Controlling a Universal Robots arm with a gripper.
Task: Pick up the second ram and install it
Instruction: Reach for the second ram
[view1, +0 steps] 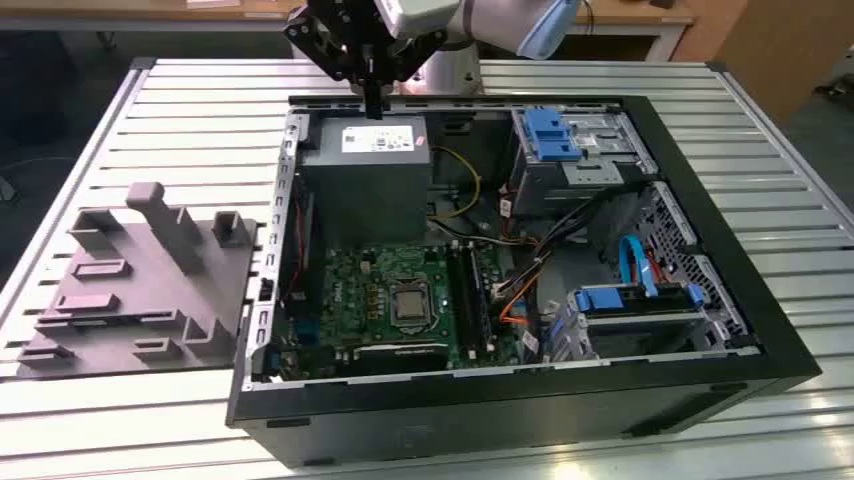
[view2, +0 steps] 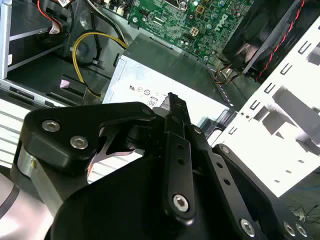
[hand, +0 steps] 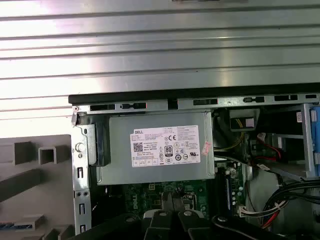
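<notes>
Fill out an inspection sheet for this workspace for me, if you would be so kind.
Surface: slatted metal table carrying an open computer case.
Job's things: black memory slots on the motherboard; grey fixture tray beside the case, on the exterior view's left.
Clutter: nothing seen.
Grippers: tool shut, hovering above the labelled end of the power supply.
Cables: yellow wires beside the power supply; blue cable on the exterior view's right.
Surroundings: wooden furniture beyond the table.
</notes>
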